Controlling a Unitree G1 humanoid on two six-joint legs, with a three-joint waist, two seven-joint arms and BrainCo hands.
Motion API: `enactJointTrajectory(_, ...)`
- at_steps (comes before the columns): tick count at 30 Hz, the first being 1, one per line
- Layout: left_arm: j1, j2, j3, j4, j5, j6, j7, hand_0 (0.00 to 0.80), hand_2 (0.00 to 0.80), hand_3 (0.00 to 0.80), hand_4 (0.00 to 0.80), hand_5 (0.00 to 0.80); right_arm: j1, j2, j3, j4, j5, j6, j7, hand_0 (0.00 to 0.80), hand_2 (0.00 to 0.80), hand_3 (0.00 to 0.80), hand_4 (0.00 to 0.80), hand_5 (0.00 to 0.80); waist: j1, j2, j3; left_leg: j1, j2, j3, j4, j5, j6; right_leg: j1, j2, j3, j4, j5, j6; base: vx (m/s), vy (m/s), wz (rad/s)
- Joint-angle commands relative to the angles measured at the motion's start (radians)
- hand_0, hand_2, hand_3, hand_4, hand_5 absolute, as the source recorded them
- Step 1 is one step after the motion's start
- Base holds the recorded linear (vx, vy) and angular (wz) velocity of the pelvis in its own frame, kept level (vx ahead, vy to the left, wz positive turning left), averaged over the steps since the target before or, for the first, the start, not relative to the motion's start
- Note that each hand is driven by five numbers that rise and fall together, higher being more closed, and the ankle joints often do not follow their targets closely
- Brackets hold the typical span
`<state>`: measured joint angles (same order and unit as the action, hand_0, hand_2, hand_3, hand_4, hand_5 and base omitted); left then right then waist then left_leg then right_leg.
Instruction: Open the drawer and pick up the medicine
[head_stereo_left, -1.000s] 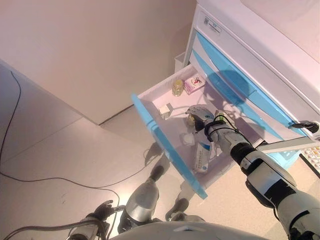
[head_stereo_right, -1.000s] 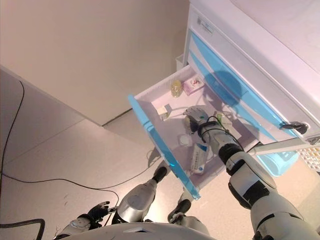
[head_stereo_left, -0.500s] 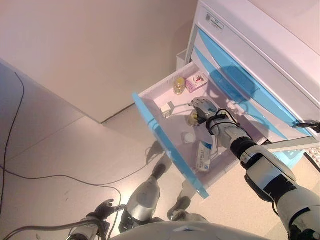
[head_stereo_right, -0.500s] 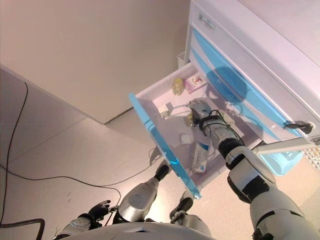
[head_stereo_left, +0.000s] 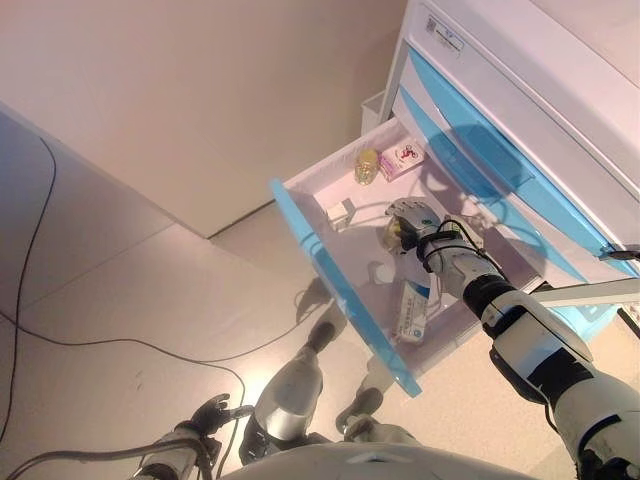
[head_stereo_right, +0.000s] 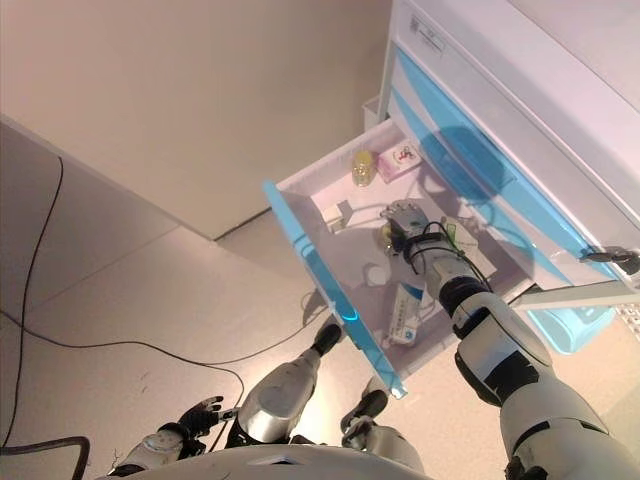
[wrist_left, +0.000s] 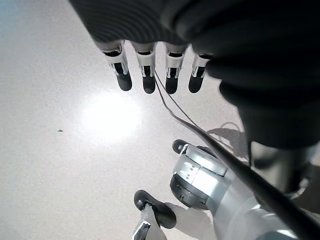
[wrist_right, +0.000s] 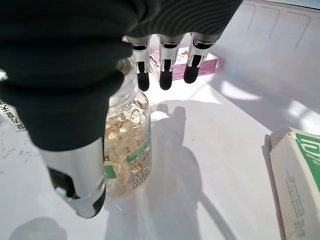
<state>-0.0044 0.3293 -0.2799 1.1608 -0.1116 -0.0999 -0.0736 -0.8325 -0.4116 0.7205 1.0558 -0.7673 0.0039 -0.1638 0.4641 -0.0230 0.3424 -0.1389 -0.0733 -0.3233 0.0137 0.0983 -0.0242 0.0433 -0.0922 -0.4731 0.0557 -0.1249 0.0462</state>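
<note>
The blue-fronted drawer (head_stereo_left: 338, 288) of the white cabinet stands pulled out. Inside it stands a clear bottle of yellow capsules (wrist_right: 127, 150), also seen in the left eye view (head_stereo_left: 391, 238). My right hand (head_stereo_left: 416, 221) is in the drawer right at this bottle. Its fingers (wrist_right: 165, 70) are straight over the bottle's top and its thumb (wrist_right: 80, 175) lies along the bottle's side, not closed on it. My left hand (head_stereo_left: 205, 415) hangs low over the floor, with its fingers (wrist_left: 150, 75) straight and empty.
The drawer also holds a pink box (head_stereo_left: 403, 158), a small yellow bottle (head_stereo_left: 367, 165), a small white box (head_stereo_left: 340, 212), a round white lid-like item (head_stereo_left: 382, 272), a white-and-blue box (head_stereo_left: 412, 310) and a green-and-white box (wrist_right: 300, 170). A cable (head_stereo_left: 150, 345) lies on the floor.
My right hand has moved a little deeper into the drawer, up to the capsule bottle. The view has shifted slightly. My left hand has not moved.
</note>
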Motion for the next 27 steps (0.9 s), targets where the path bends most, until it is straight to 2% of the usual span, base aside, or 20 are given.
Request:
enactJointTrajectory(1,0.030,0.054,-0.049,0.001,-0.015,-0.020,-0.003,0.000,0.000,0.000,0.000,0.000,-0.061,-0.027,0.020,-0.028,0.014,0.008,-0.013,0.000,0.000,0.000,0.000,0.000,0.003,0.005,0.013,0.005,-0.061,0.027,0.038,-0.088,0.063,-0.106,-0.087,0.099,0.136,0.071,0.067,0.000,0.000,0.00)
enactJointTrajectory(17,0.039,0.057,-0.050,-0.001,-0.015,-0.031,0.000,0.000,0.000,0.000,0.000,0.000,-0.062,-0.028,0.007,-0.015,0.015,0.037,-0.005,0.000,0.000,0.000,0.000,0.000,0.007,0.006,0.022,0.002,-0.062,0.027,0.039,-0.089,0.066,-0.110,-0.087,0.098,0.142,0.072,0.067,0.000,0.000,0.00)
enactJointTrajectory(18,0.038,0.056,-0.051,0.000,-0.014,-0.031,0.000,0.000,0.000,0.000,0.000,0.000,-0.063,-0.028,0.006,-0.011,0.015,0.036,-0.005,0.075,0.075,0.075,0.075,0.075,0.007,0.006,0.022,0.002,-0.062,0.027,0.038,-0.089,0.066,-0.111,-0.087,0.098,0.143,0.072,0.067,0.000,0.000,0.00)
enactJointTrajectory(19,0.036,0.056,-0.052,0.000,-0.016,-0.030,0.000,0.000,0.000,0.000,0.000,0.000,-0.064,-0.028,0.005,-0.008,0.014,0.036,-0.003,0.100,0.100,0.100,0.100,0.100,0.007,0.007,0.021,0.002,-0.062,0.026,0.038,-0.089,0.066,-0.111,-0.087,0.099,0.143,0.072,0.067,0.000,0.000,0.00)
enactJointTrajectory(25,0.036,0.057,-0.054,-0.001,-0.013,-0.028,-0.003,0.000,0.000,0.000,0.000,0.000,-0.056,-0.029,0.001,0.000,0.008,0.044,0.003,0.056,0.056,0.056,0.056,0.056,0.005,0.010,0.021,0.004,-0.064,0.026,0.041,-0.091,0.068,-0.113,-0.088,0.099,0.146,0.071,0.067,0.000,0.000,0.00)
enactJointTrajectory(27,0.037,0.057,-0.054,0.000,-0.010,-0.028,-0.002,0.000,0.000,0.000,0.000,0.000,-0.053,-0.028,-0.001,0.005,0.009,0.045,0.004,0.069,0.069,0.069,0.069,0.069,0.006,0.010,0.020,0.005,-0.064,0.026,0.041,-0.092,0.068,-0.111,-0.088,0.099,0.146,0.071,0.066,0.000,0.000,0.00)
